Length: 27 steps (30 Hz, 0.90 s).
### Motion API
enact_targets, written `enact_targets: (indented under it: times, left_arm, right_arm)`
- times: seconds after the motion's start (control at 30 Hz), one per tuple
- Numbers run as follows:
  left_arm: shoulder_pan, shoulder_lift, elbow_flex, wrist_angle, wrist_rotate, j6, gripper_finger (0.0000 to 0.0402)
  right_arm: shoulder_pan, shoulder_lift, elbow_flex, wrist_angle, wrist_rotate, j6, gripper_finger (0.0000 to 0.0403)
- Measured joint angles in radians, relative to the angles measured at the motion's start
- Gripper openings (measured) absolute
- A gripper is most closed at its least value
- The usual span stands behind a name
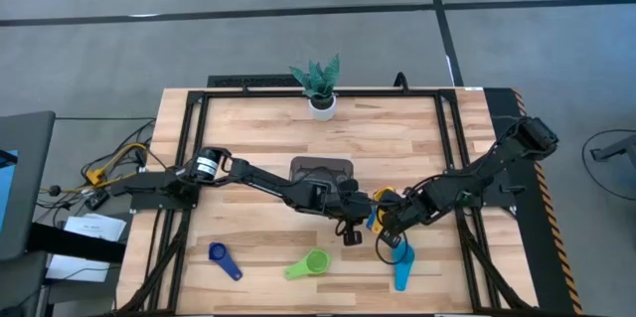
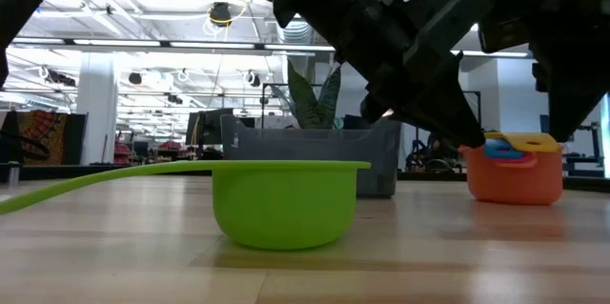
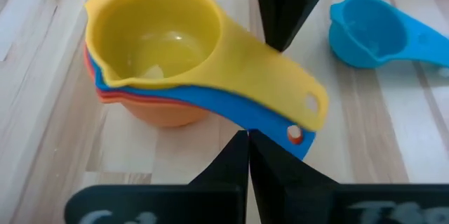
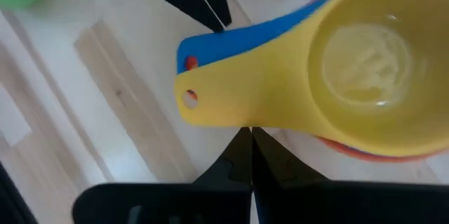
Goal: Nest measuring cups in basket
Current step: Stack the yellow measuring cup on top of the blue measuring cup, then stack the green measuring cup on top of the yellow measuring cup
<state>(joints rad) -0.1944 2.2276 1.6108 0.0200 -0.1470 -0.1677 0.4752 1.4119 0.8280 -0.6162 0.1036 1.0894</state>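
A stack of nested measuring cups [image 3: 151, 48], yellow on top of blue, red and orange, stands on the table right of centre [image 1: 384, 199], its handles fanned out. My left gripper [image 3: 247, 140] is shut at one side of the handles. My right gripper [image 4: 250, 136] is shut at the other side. Loose on the near part of the table lie a green cup [image 1: 308, 265], a dark blue cup [image 1: 224, 260] and a light blue cup [image 1: 402, 267]. The dark mesh basket [image 1: 318, 165] sits at the table's centre, partly under my left arm. My left gripper touches the long edge of the blue cup's handle [image 3: 270, 131], near its free end, with the tips of its shut fingers. It comes slanting down from the table's left. The stack rests upright on the table. My right gripper meets the long edge of the yellow cup's handle [image 4: 242, 120] with its shut fingertips, from the side opposite my left gripper. It points steeply down. Nothing is pinched between the fingers.
A plant in a white pot [image 1: 320, 90] stands at the far edge, behind the basket. Black frame rails run along the table's left and right sides. Bare wood lies between the loose cups near the front edge.
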Motion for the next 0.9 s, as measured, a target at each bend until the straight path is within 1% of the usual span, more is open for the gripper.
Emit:
enact_targets:
  times: [0.3,0.53,0.67,0.9]
  left_arm:
    - [0.0,0.0,0.0,-0.003,0.011,0.0,0.0]
    - [0.0,-0.012,0.0,-0.014,0.011,0.0,0.0]
    - [0.0,-0.036,0.024,-0.095,0.009,-0.002,0.0]
    - [-0.008,-0.044,0.174,-0.39,0.001,-0.034,0.0]
  right_arm:
    - [-0.022,0.0,0.001,0.05,-0.004,-0.025,0.0014]
    - [-0.002,-0.003,0.002,0.039,-0.075,-0.01,0.0019]
    - [0.019,-0.008,0.022,0.038,-0.08,-0.009,0.0017]
    - [0.007,-0.023,0.06,0.023,-0.049,-0.057,0.0026]
